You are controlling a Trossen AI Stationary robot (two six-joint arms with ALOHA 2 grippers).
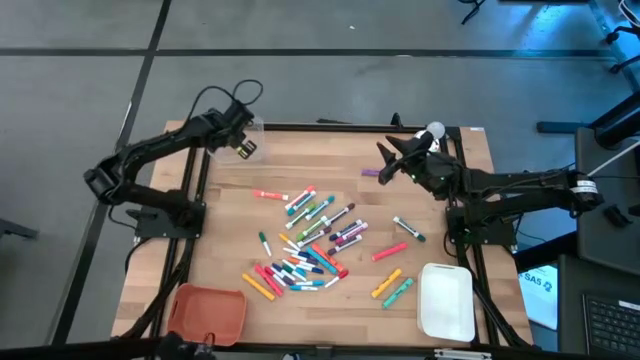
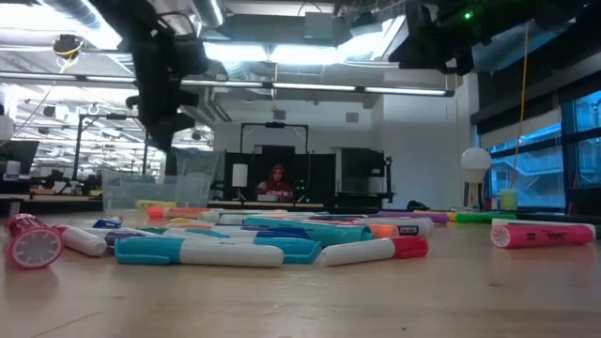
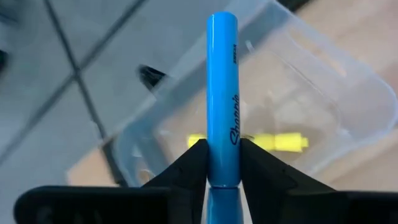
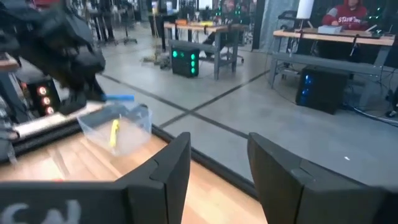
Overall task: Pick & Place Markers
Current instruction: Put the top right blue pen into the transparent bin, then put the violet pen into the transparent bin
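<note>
While the left hand grips a blue marker above the clear bin, the right hand hangs open.

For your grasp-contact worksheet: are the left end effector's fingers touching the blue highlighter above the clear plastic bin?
Touching. The left wrist view shows both dark fingers pressed against the blue highlighter, no gap either side, over the clear plastic bin.

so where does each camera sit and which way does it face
High: overhead, straight down on the table; both arms show.
Low: table height, level across the markers into the room.
Left wrist: behind the left tool, which holds a blue marker over the clear bin.
Right wrist: behind the open right tool, facing the bin.
Both wrist views share the bin.
</note>
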